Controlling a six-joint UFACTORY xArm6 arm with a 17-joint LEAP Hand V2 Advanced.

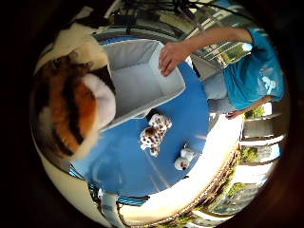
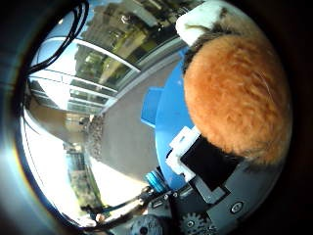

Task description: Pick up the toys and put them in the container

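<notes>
An orange, black and white striped plush tiger (image 1: pixel 71 109) fills much of both palm views, held aloft against my palm. My hand (image 2: pixel 200 166) shows as white and black finger parts pressed against the toy's orange fur, curled on it. Below, on the round blue table (image 1: pixel 123 161), stands a grey container (image 1: pixel 137 85) with nothing inside it. A person's hand (image 1: pixel 171 57) rests on the container's rim. Beside the container a brown-spotted white plush (image 1: pixel 155 133) lies on the table, and a small white plush (image 1: pixel 184 158) lies nearer the table's edge.
The person in a teal shirt (image 1: pixel 254 71) stands at the table's far side by the container. Beyond the table's edge are a pale floor (image 2: pixel 122 142) and glass railings (image 2: pixel 98 63), with buildings outside.
</notes>
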